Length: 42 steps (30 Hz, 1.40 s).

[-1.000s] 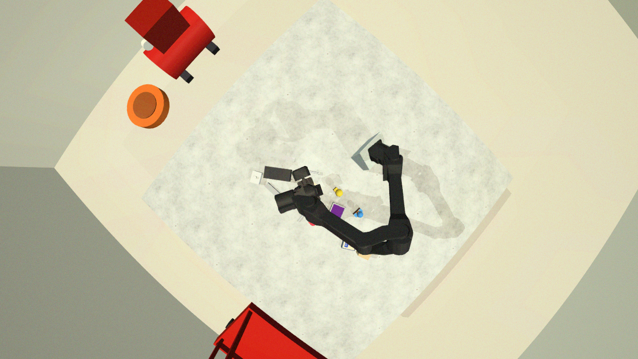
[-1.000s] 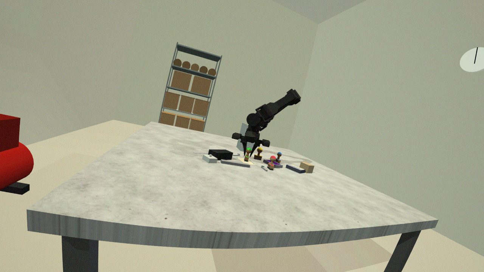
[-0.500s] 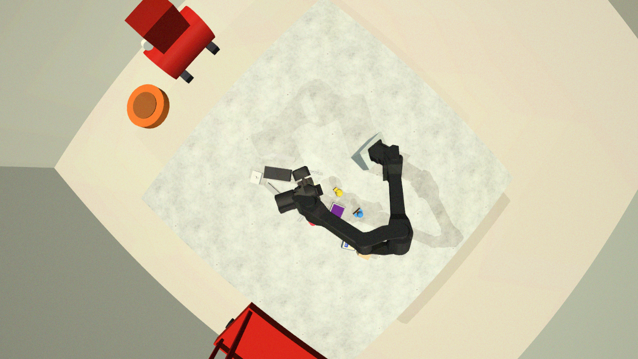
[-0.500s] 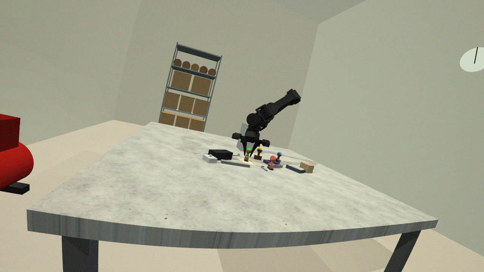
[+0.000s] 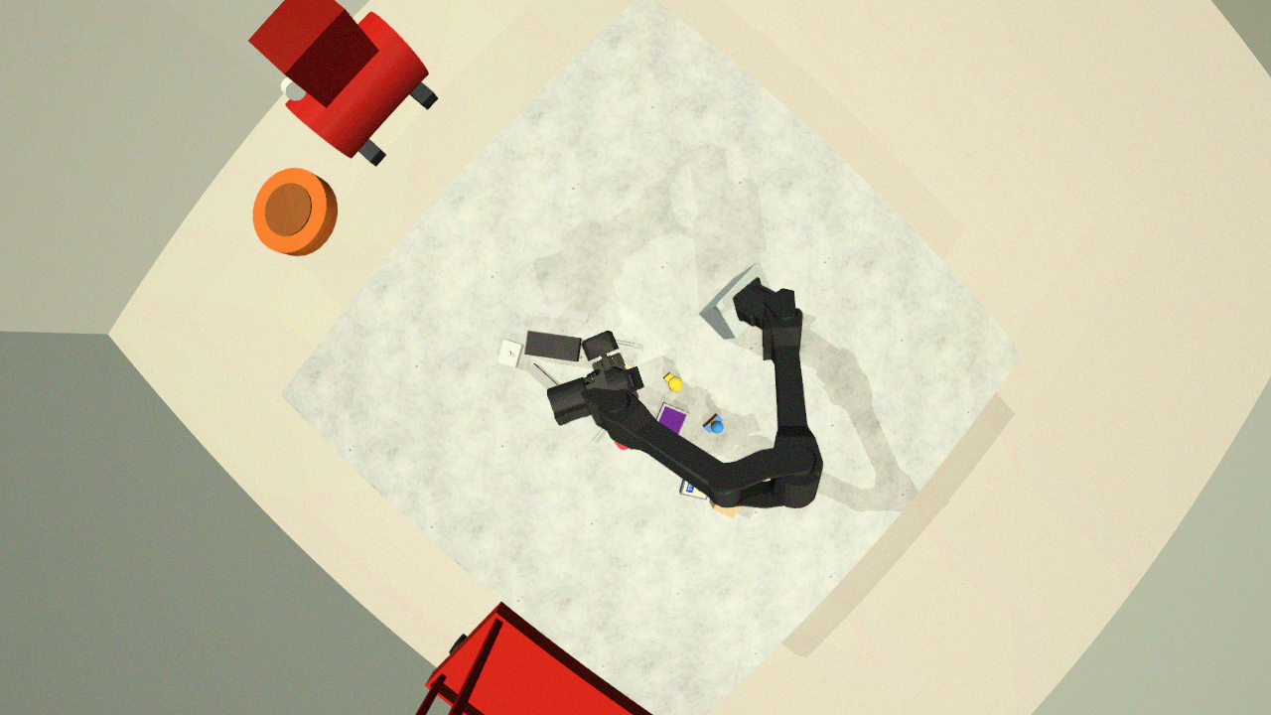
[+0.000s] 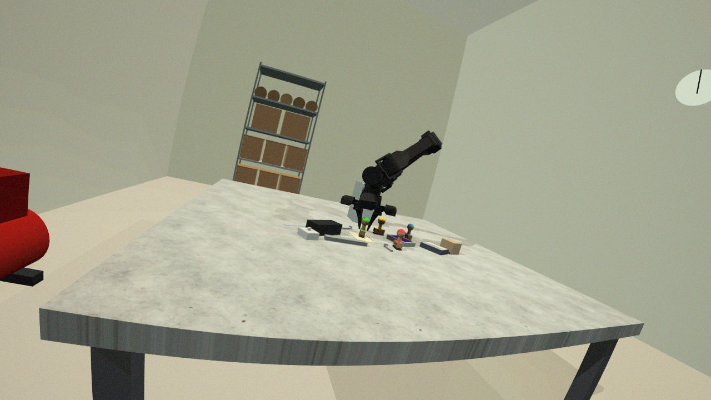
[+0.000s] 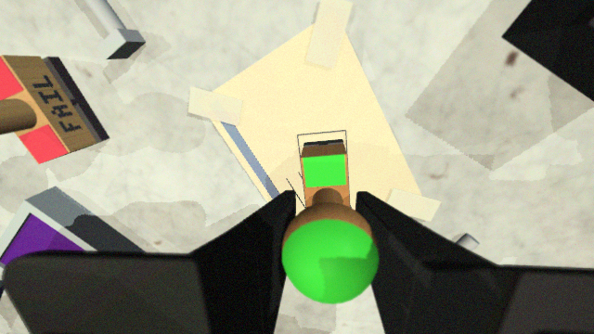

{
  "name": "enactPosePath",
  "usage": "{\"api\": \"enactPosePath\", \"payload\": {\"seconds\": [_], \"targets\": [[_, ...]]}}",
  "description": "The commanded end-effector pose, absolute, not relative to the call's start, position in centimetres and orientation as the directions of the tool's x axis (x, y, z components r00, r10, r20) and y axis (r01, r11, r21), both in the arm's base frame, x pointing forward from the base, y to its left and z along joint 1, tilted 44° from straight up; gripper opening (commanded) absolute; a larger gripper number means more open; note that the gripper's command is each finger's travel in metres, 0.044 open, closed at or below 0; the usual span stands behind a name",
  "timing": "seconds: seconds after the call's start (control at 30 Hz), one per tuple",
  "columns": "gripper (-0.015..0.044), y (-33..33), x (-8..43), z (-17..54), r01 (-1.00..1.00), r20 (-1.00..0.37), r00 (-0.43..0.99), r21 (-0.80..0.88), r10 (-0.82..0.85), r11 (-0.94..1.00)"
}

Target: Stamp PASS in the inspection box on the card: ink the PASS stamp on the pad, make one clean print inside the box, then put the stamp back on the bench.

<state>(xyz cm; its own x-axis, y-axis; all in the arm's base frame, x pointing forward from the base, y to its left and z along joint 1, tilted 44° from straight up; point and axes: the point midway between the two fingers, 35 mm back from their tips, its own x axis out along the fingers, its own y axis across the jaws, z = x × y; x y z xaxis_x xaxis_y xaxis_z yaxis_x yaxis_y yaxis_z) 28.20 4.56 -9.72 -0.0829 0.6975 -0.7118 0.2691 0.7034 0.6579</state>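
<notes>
My gripper (image 7: 325,200) (image 6: 365,228) is shut on the green-knobbed stamp (image 7: 330,262) (image 6: 365,220), gripping it by its wooden handle. The stamp is upright over the cream card (image 7: 297,97), its block over the thin-lined box (image 7: 321,133). The far edge of the box shows beyond the block; the rest is mostly hidden by it. I cannot tell whether the stamp's face touches the card, and no lettering on it is visible. The purple ink pad (image 7: 37,241) (image 5: 672,417) (image 6: 403,239) lies to the left in the wrist view.
The red FAIL stamp (image 7: 51,99) (image 6: 399,239) stands near the pad. A yellow stamp (image 5: 674,382) (image 6: 380,225) and a blue stamp (image 5: 715,425) (image 6: 410,230) stand nearby. A black block (image 5: 552,346) (image 6: 324,227) and a small white box (image 5: 509,353) (image 6: 308,233) lie beyond the card.
</notes>
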Motion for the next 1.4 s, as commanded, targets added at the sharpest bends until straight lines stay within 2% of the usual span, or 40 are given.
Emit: {"api": "enactPosePath", "payload": {"seconds": [0.0,1.37], "targets": [[0.0,4.6,28.3,-9.7,0.271,-0.71,-0.081,0.66,0.7,0.7],[0.0,1.6,28.9,-6.6,0.271,-0.712,-0.08,0.658,0.697,0.703]]}}
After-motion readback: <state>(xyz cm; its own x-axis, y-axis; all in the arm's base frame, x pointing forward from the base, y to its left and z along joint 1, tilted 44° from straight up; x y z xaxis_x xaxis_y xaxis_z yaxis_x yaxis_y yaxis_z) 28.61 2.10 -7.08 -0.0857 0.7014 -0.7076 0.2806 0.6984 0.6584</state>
